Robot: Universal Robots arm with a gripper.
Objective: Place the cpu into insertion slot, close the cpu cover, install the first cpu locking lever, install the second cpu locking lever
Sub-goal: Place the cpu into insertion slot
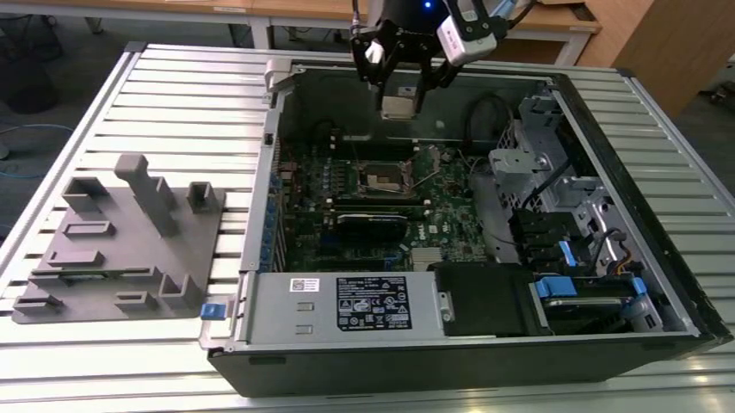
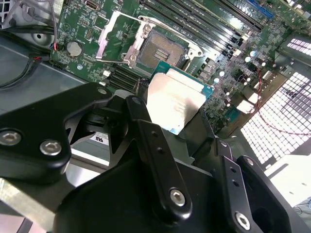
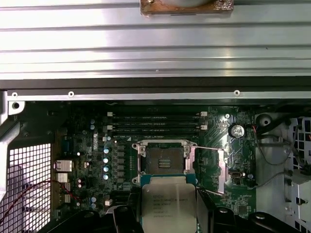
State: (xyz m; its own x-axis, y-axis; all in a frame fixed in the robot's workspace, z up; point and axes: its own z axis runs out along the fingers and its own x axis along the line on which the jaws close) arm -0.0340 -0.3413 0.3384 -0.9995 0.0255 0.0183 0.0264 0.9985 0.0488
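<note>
Gripping the flat square silver-grey cpu [image 2: 176, 99] between clenched fingers, the black gripper [image 1: 398, 93] hung over the small square dark-pinned insertion slot [image 2: 159, 51]. The slot lay empty and the thin silvery cpu cover [image 2: 105, 46] stood open, so no step looked done.

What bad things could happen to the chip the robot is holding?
The gripper holds the cpu high above the motherboard; it might slip and drop. The insertion slot has bare pins, so a tilted landing could bend them. The open cpu cover beside the slot might get bumped.
</note>
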